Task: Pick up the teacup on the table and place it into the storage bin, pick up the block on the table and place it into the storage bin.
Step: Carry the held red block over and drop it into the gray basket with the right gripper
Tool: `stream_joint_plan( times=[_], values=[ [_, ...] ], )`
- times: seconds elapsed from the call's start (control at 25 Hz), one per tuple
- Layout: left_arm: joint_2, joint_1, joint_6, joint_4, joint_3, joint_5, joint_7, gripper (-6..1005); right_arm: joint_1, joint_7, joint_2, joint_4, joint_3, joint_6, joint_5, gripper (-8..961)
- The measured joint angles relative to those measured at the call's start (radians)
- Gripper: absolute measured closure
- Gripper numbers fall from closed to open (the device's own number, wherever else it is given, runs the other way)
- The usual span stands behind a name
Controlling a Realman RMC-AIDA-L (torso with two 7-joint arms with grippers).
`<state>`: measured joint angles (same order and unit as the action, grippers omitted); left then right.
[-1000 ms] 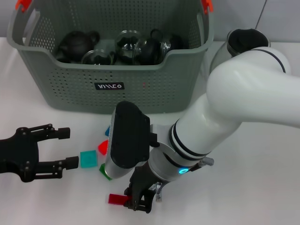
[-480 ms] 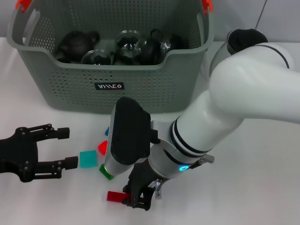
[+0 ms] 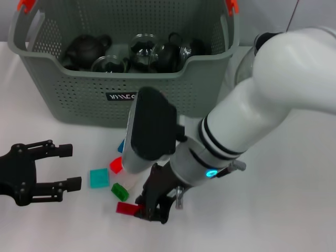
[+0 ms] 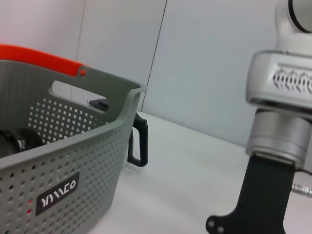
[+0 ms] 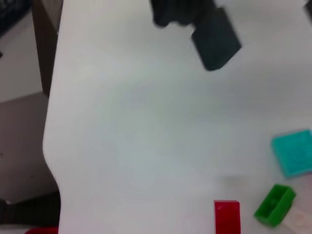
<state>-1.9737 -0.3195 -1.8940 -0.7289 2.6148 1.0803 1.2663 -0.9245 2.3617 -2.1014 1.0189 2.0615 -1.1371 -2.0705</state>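
The grey-green storage bin point(image 3: 173, 94) stands at the back of the table and holds dark teapots and glass cups point(image 3: 143, 48). No teacup shows on the table itself. My right gripper point(image 3: 144, 210) is low at the front, shut on a red block point(image 3: 125, 208) that hangs just above the table; this block also appears in the right wrist view point(image 5: 226, 217). Beside it lie a green block point(image 3: 119, 191), a teal block point(image 3: 98, 178) and another red block point(image 3: 116, 165). At the left, my left gripper point(image 3: 73, 167) stands open with nothing in it.
A glass carafe point(image 3: 247, 60) with a black handle point(image 4: 139, 144) stands right of the bin point(image 4: 73, 161). A blue block point(image 3: 121, 147) peeks out near the bin's front. The bulky right arm point(image 3: 273, 100) spans the table's right half. The table's edge point(image 5: 48, 146) shows in the right wrist view.
My right gripper has risen and moved toward the bin, carrying the red block with it. The left gripper has drawn slightly back to the left, still open.
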Motion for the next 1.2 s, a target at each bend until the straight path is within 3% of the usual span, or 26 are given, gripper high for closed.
stream_joint_plan(
  times=[0.6,0.96,1.2],
  values=[
    [0.015,0.010,-0.024,0.000,0.058,-0.002,0.001,169,0.114,0.033,0.002,0.299,-0.356,-0.136,-0.101,751],
    [0.016,0.013,-0.025,0.000,0.073,-0.003,-0.001,169,0.077,0.044,0.002,0.348,-0.593,-0.136,-0.129,752],
    [0.016,0.001,-0.022,0.000,0.073,-0.001,-0.001,169,0.051,0.053,0.003,0.317,-0.678,-0.051,-0.146,751]
  ],
)
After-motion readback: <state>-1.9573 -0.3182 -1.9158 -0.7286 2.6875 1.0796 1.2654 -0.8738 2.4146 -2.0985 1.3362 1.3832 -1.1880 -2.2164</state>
